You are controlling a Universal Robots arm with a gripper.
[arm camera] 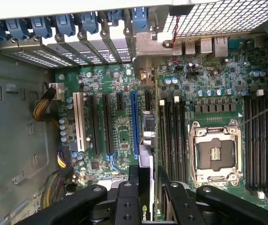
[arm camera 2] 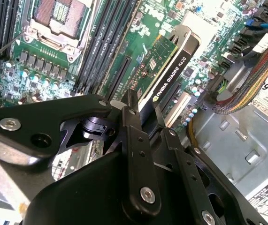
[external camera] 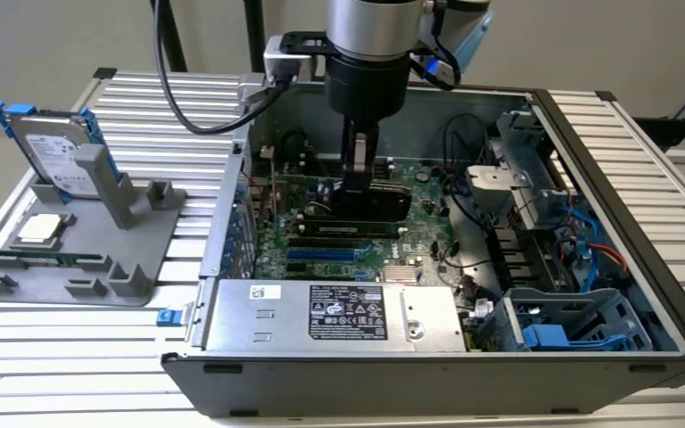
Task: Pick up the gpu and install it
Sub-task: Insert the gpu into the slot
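Two black fingers [arm camera 2: 136, 140] of the gripper [external camera: 360, 183] are closed on the gpu [arm camera 2: 169, 63], holding it upright on its edge over the green motherboard [arm camera: 119, 122] inside the open computer case [external camera: 628, 205].

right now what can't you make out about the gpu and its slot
- The gpu's bottom edge and slot contact: hidden in the second wrist view by the card's own body, so whether it is seated cannot be told.
- Its near end: covered in the first wrist view by the gripper.
- Its top middle in the exterior view: hidden behind the gripper.
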